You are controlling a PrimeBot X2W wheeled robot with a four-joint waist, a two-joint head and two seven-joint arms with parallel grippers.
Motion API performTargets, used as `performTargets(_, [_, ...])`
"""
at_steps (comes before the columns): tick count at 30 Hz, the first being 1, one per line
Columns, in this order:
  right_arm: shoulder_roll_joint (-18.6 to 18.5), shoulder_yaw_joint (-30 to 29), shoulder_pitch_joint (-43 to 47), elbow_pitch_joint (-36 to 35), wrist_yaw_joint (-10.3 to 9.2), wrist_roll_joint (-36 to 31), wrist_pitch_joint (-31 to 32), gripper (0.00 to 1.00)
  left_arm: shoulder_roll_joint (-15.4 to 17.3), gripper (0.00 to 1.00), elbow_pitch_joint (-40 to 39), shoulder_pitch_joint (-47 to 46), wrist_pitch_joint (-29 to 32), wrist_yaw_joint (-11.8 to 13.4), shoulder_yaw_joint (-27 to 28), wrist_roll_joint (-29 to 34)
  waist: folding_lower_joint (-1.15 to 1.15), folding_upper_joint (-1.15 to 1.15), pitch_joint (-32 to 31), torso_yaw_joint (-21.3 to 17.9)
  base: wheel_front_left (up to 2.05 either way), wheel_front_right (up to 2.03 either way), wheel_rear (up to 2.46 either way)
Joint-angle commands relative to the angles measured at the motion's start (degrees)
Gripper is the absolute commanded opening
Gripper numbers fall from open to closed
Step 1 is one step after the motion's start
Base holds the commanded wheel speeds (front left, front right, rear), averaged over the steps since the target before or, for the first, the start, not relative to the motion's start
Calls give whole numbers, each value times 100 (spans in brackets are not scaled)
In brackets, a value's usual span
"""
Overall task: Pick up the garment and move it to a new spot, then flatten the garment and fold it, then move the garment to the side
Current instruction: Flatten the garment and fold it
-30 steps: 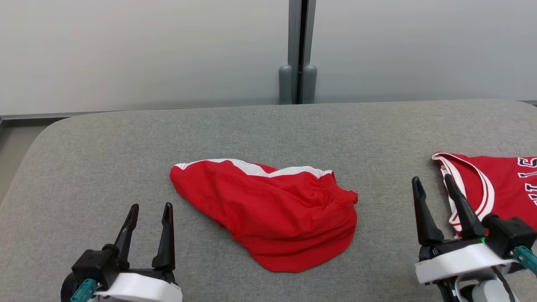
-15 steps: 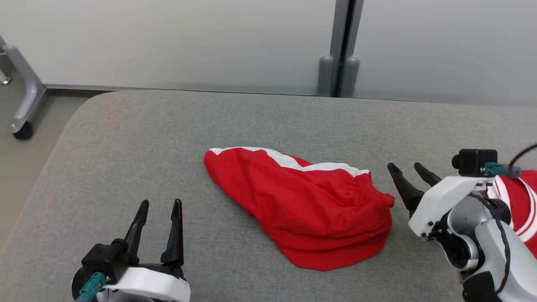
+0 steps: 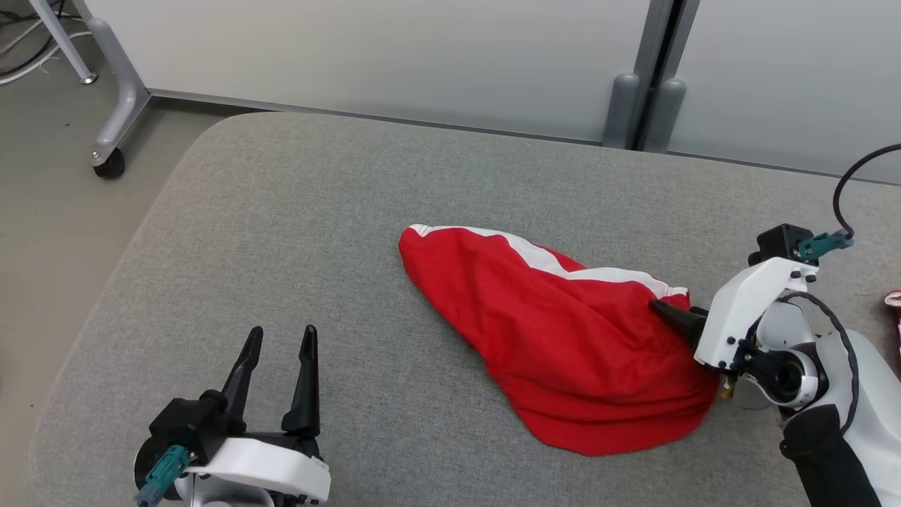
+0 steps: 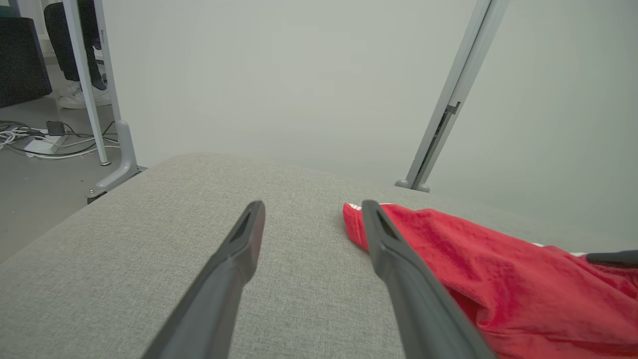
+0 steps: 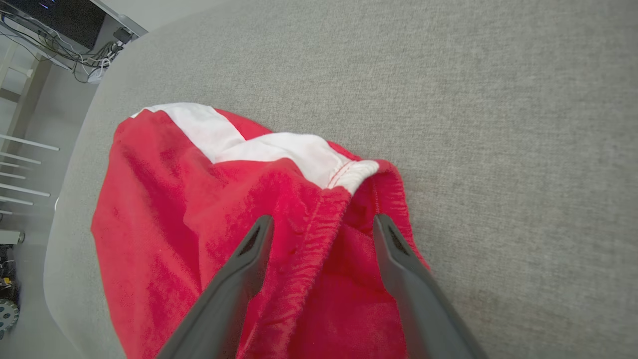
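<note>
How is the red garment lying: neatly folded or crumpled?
Crumpled. The red garment lies bunched and wrinkled on the grey surface, its elastic waistband gathered, not flattened.

The place looks like a robotics lab or test room in an office space. A grey fabric-padded table (image 3: 281,211) serves as the workbench. Behind the table stand 2 pale partition panels (image 3: 352,49) joined by a grey post (image 3: 653,70). Left of the table, a metal frame leg (image 3: 121,98) on 1 caster (image 3: 109,163) stands on bare floor, with loose cables (image 4: 20,135) and a person's legs (image 4: 57,35) beyond.
</note>
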Motion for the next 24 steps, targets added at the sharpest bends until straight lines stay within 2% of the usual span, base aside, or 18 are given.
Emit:
performTargets(1, [0, -45, -96, 41, 2, -13, 46, 100, -7, 100, 19, -110, -9, -31, 26, 26, 0, 0, 20, 33, 0, 0, 0])
performTargets(3, [27, -101, -154, 99, 2, -82, 69, 100, -22, 100, 37, -118, -9, -58, 45, 52, 0, 0, 43, 67, 0, 0, 0])
performTargets(4, [46, -111, -176, 95, 2, -110, 42, 65, -29, 100, 49, -126, -8, -63, 58, 58, 0, 0, 55, 77, 0, 0, 0])
performTargets(5, [77, -125, -200, 65, 2, -104, -16, 43, -40, 100, 53, -140, -9, -75, 68, 65, 0, 0, 69, 83, 0, 0, 0])
performTargets(6, [101, -136, -214, 33, 3, -94, -84, 43, -49, 100, 58, -152, -8, -81, 81, 73, 0, 0, 79, 84, 0, 0, 0])
performTargets(7, [113, -139, -212, 28, 2, -87, -127, 2, -56, 100, 73, -153, -9, -84, 92, 92, 0, 0, 84, 80, 0, 0, 0])
performTargets(11, [141, -69, -144, -51, 2, -25, -261, 0, -67, 100, 161, -133, -9, -121, 131, 123, 0, 0, 47, -2, 0, 0, 0])
performTargets(16, [123, 100, 79, -504, 2, 300, -736, 0, -46, 100, 219, -129, -9, -145, 147, 166, 0, 0, -89, -189, 0, 0, 0])
performTargets(21, [-44, 442, 592, -1344, 2, 926, -958, 0, 33, 100, 259, -14, -6, -154, 179, 159, 0, 0, -278, -517, 0, 0, 0])
performTargets(24, [-269, 624, 977, -1941, 3, 1323, -924, 0, 76, 100, 238, 42, 11, -118, 204, 141, 0, 0, -337, -756, 0, 0, 0])
